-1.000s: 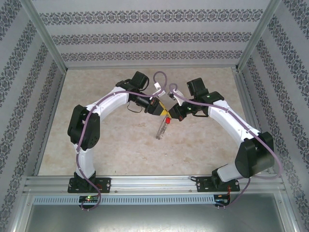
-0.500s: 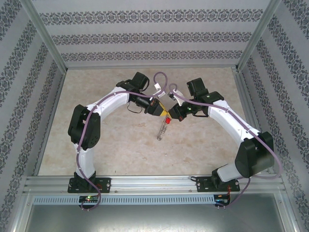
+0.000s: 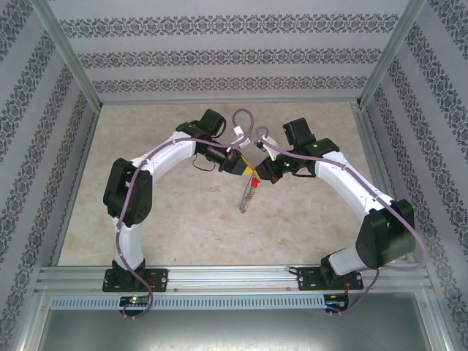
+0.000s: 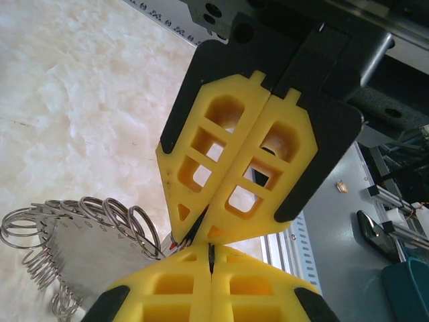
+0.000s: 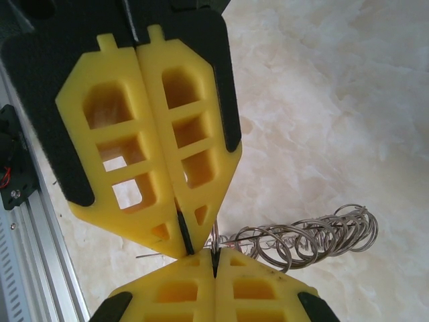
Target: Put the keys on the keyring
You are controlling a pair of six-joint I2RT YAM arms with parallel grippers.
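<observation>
Yellow pads are showing on both claws; two arms (image 3: 164,153) in total. Left claw (image 4: 203,231) is sitting fully closed, pads pressing flat together. Right claw (image 5: 182,235) is doing the same, no gap. Their tips are meeting nose to nose at the ring's top end.

One ring (image 3: 246,199) is hanging from that junction; can't tell which claw is actually pinching it. Loops (image 5: 315,235) are fringing it, a dozen-plus, overlapping too much for an exact count.

One key (image 3: 254,184), red head showing at the ring's top end, just under the tips.

Table (image 3: 183,227) under the ring is looking like pale beige marble. Walls (image 3: 219,58) around are carrying grey floral bands. Aluminium rail (image 3: 234,276) is running along the near side of the table.
</observation>
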